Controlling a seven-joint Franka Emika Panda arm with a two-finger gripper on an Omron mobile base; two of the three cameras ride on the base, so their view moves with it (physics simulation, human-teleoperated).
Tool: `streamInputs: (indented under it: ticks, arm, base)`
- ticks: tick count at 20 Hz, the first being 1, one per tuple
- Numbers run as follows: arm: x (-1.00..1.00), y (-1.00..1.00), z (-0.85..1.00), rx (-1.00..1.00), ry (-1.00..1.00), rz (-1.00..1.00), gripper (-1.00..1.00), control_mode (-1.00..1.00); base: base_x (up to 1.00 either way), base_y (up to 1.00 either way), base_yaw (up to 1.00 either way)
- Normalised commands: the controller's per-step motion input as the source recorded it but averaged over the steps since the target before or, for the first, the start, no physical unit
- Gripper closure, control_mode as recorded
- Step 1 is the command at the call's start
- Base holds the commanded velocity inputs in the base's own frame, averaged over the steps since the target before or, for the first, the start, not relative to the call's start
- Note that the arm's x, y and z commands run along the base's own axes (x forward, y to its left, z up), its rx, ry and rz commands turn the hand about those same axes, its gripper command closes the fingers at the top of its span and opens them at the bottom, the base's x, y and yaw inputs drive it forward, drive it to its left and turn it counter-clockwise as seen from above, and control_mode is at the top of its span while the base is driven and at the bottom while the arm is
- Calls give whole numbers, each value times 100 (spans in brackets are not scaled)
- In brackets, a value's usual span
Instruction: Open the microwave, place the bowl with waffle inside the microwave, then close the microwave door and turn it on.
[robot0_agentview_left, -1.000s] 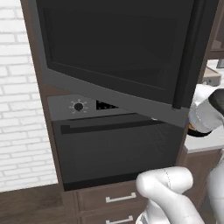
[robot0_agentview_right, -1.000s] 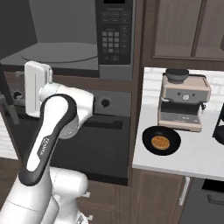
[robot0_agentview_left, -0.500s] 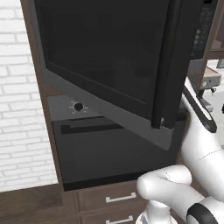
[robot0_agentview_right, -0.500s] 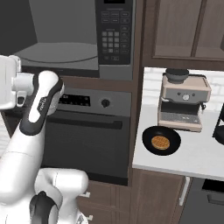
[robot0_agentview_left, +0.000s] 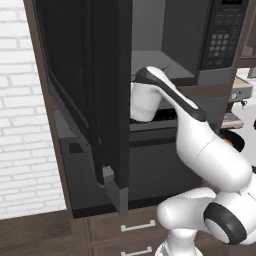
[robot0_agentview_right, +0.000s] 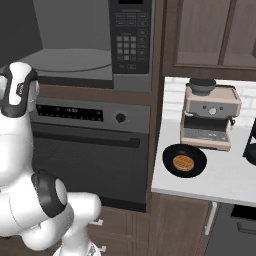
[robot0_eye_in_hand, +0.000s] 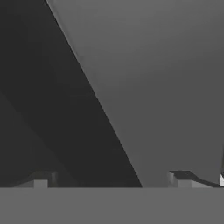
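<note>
Your gripper (robot0_eye_in_hand: 111, 179) is hanging spread wide, grasping nothing, facing the swung-open microwave door (robot0_agentview_left: 107, 95); bowl (robot0_agentview_right: 184, 160) with waffle (robot0_agentview_right: 183, 162) sitting lower right on counter (robot0_agentview_right: 220, 180).

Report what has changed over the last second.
The microwave door swung further open, now edge-on in the left base view, baring the grey interior of the microwave. The arm swept left with it; the tool stayed open. The bowl and waffle stayed on the counter.
</note>
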Motion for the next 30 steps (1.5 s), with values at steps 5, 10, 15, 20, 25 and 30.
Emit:
streamInputs:
  ticks: [5, 10, 15, 20, 25, 30]
  arm:
    - [-39, -60, -3, -7, -19, -29, -100, -100]
    - [-12, -100, -28, -7, -19, -45, -100, -100]
    - [0, -96, -41, -16, -16, -57, -100, -100]
    - [0, -98, -30, -20, -7, -58, -100, -100]
    - [0, -100, -32, -17, 0, -53, -100, -100]
    - [0, -100, -39, -16, 0, -49, -100, -100]
  base:
    - [0, 0, 0]
    - [0, 0, 0]
    - [0, 0, 0]
    - [0, 0, 0]
    - [0, 0, 0]
    - [0, 0, 0]
